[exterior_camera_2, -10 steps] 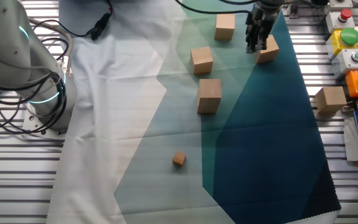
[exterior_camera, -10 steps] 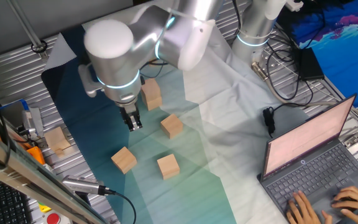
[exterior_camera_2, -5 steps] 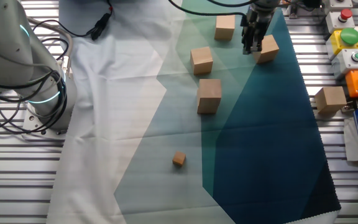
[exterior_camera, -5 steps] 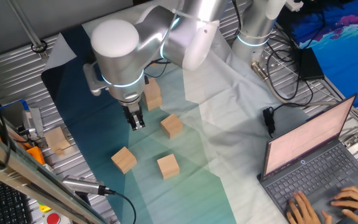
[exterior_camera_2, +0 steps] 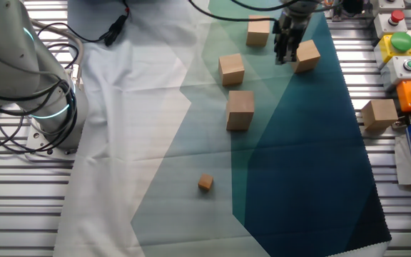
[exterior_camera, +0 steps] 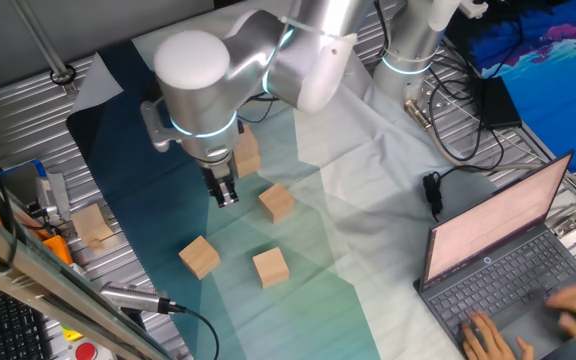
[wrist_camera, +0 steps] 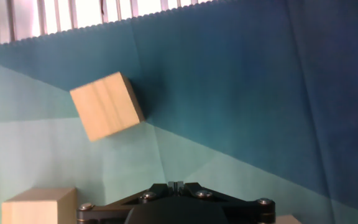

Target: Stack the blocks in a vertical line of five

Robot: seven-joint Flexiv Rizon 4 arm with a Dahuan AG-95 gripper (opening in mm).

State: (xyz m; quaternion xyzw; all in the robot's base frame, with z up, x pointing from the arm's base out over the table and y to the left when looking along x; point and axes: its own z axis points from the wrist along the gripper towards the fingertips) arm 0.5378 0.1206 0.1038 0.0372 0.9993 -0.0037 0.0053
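The surface [exterior_camera: 298, 265] carries five blocks, one stack [exterior_camera_2: 240, 108] already two high. The jaws [exterior_camera_2: 285, 53], pressed together and empty, hang between two blocks: one [exterior_camera_2: 307, 55] just right, turned askew.

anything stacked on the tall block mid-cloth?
The tall block looks like two cubes already stacked; nothing sits on its top face. The seam and whatever lies beneath it are hidden.

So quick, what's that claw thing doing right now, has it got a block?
End effector: fingers together, shut, holding nothing; it hangs over the cloth among the blocks.
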